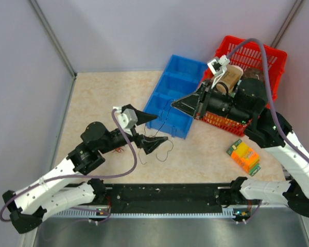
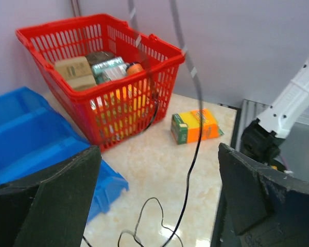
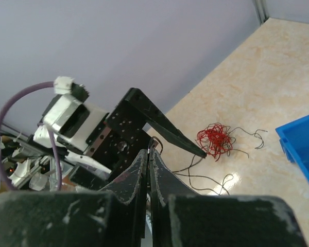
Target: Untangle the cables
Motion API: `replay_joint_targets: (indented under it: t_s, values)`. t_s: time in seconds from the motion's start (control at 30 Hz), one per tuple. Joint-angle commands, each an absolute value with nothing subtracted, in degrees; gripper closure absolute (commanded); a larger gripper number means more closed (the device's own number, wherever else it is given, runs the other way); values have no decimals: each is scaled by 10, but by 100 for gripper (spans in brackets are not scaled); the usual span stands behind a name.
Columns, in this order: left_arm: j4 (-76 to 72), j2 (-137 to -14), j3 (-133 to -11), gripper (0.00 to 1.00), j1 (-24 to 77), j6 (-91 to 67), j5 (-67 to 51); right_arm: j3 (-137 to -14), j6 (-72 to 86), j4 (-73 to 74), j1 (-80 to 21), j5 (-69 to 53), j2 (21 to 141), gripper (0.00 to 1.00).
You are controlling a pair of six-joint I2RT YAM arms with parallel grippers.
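My right gripper point(image 1: 175, 103) is shut on a thin dark cable and holds its end up high above the table; in the right wrist view the pinch point(image 3: 150, 148) shows at the fingertips. The dark cable point(image 1: 169, 148) hangs down to loose loops on the table. In the left wrist view it point(image 2: 194, 139) runs between my left gripper's point(image 2: 157, 149) open fingers without touching them. My left gripper point(image 1: 162, 127) is open and empty high above the loops. A bright red cable lies in a tangle point(image 3: 215, 140) on the table beyond the left gripper's finger, with dark strands around it.
A blue compartment bin point(image 1: 167, 87) lies behind the grippers. A red basket point(image 1: 273, 56) with packages stands at the back right. An orange and green box point(image 1: 244, 156) lies on the table at the right. Grey walls close off the left and back.
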State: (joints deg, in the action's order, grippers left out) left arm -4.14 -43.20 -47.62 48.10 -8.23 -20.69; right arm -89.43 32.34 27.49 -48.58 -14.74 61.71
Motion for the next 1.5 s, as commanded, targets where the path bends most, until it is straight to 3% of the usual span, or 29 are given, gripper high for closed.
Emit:
replay_joint_targets:
  t_s: [0.0,0.13,0.3,0.47,0.57,0.67,0.7,0.73,0.77,0.87,0.9,0.93,1.03,1.1,1.23,1.47]
  values:
    - [-57,-461,-528,1,556,75,-36,-922,336,258,-483,-172,629,100]
    - [-95,-461,-519,2,560,76,17,-920,335,258,-483,-181,634,100]
    - [-162,-459,-489,5,561,99,4,-919,335,255,-483,-199,635,100]
    - [-151,-487,-513,25,560,87,-103,-919,331,251,-483,-228,642,100]
    - [-126,-489,-520,54,560,75,-129,-914,309,253,-483,-240,638,100]
    - [-99,-481,-522,100,555,46,-126,-902,278,259,-483,-245,633,100]
    - [-92,-479,-524,100,552,20,-122,-901,260,267,-483,-244,633,100]
    - [-83,-476,-528,100,547,3,-125,-899,243,282,-483,-236,633,89]
    - [-70,-475,-533,100,542,-42,-126,-892,222,300,-483,-201,631,76]
    - [-15,-469,-556,100,534,-146,-75,-831,175,308,-476,-100,606,20]
    - [-2,-466,-562,100,529,-180,-53,-807,166,304,-472,-85,595,8]
    - [39,-463,-568,100,526,-236,-14,-785,157,296,-469,-77,587,3]
    - [132,-459,-584,100,504,-369,65,-709,136,235,-469,-140,568,1]
    - [171,-458,-591,100,488,-427,59,-652,138,151,-474,-220,563,1]
    - [161,-448,-589,100,440,-498,3,-545,185,-52,-494,-257,560,1]
    - [111,-445,-570,100,407,-605,-53,-548,222,-198,-571,-185,635,7]
